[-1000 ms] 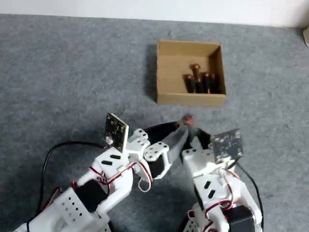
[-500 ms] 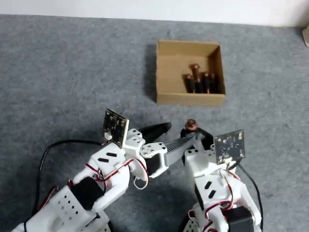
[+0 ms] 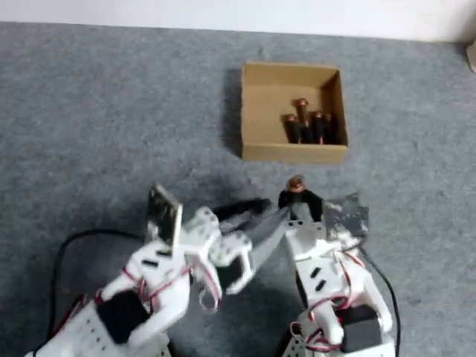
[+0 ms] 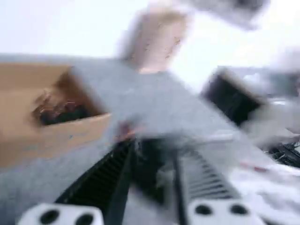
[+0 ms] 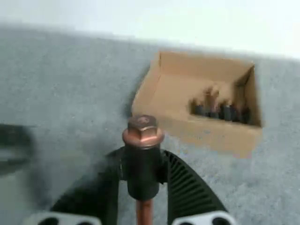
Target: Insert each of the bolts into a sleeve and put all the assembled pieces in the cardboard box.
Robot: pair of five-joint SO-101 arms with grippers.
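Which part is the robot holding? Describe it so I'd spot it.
Find the cardboard box. On its side nearest the arms, the right gripper holds an upright black sleeve with a copper bolt head on top. Similar pieces lie inside the box.

Right gripper clamping a sleeved bolt (copper head up), near cardboard box holding assembled pieces

Grey carpet-like surface meets a plain white wall.
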